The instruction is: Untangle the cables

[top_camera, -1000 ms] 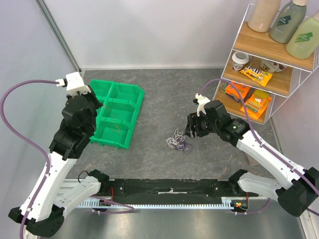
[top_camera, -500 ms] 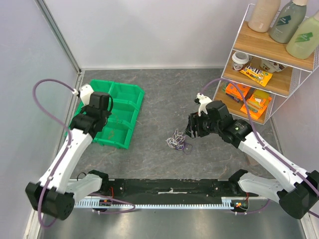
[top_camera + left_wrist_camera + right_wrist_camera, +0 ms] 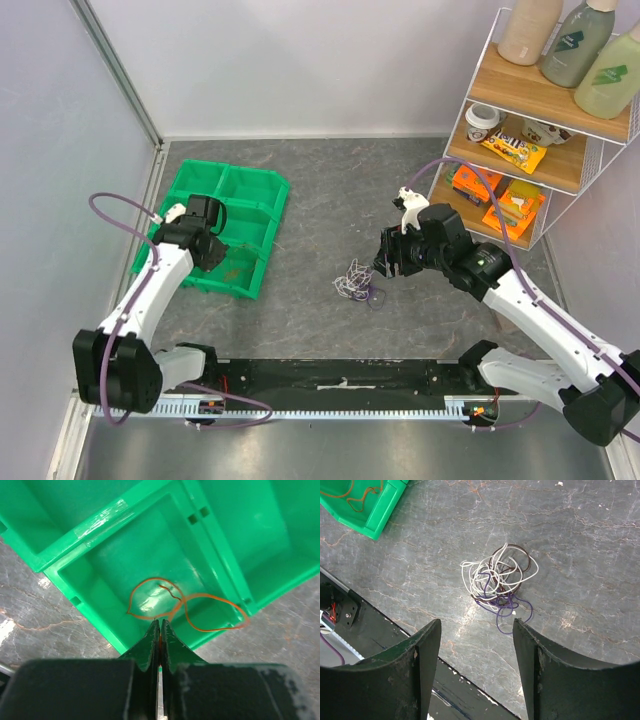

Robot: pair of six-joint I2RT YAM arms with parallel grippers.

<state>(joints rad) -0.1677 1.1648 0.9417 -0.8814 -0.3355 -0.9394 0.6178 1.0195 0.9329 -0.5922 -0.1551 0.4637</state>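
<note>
L gripper (image 3: 159, 624) has its fingers pressed together, tips above one compartment of the green bin (image 3: 100, 522). An orange sliver shows in the seam, so it looks to be pinching the orange cable (image 3: 149, 578), whose loops lie on that compartment's floor. R gripper (image 3: 476, 625) is spread wide and holds nothing, hanging well above the table beside the cable clump (image 3: 497, 580), well apart from the bin. Step in hand, as I read it, is dropping the freed strand. To do it well, bring the tips low, open fully and lift straight up so the wire doesn't drag out w/ the fingers; one loop already reaches the compartment wall. For R, take a single outlying loop, e.g. the purple one nearest its fingers, not the whole knot. L wrist view alone shows the seam and the orange loops clearly. R wrist view separates the white, purple and dark strands, while the top view gives only a small scribble but shows both arms' spacing.
</note>
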